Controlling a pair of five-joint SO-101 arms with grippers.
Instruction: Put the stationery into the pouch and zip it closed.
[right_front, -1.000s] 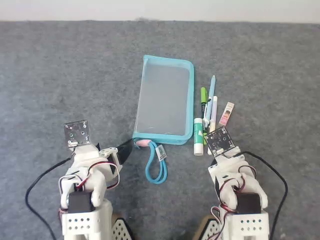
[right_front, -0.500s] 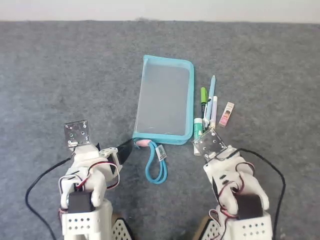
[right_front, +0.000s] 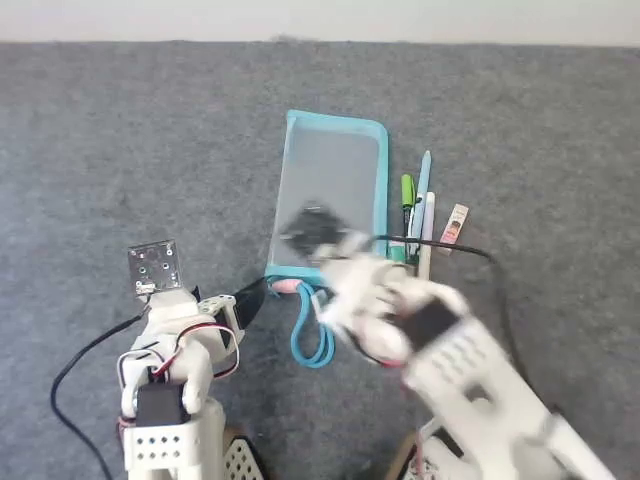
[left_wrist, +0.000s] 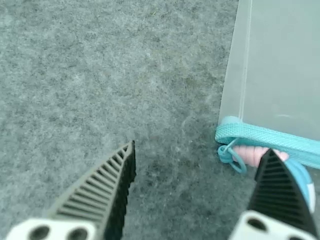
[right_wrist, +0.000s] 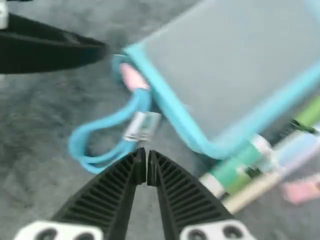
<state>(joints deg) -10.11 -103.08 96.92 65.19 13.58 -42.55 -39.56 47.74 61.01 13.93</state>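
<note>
High view: the teal pouch lies flat on the grey carpet, with pens in a row along its right edge. My right arm crosses the pouch's near corner (a blur, so little detail). My left gripper sits just beside the pink zipper pull.

Left wrist view: its fingers are spread wide, the pull near one tip.

Right wrist view: my right gripper has its fingers pressed together on nothing, over the blue wrist strap, with the glue stick nearby.
</note>
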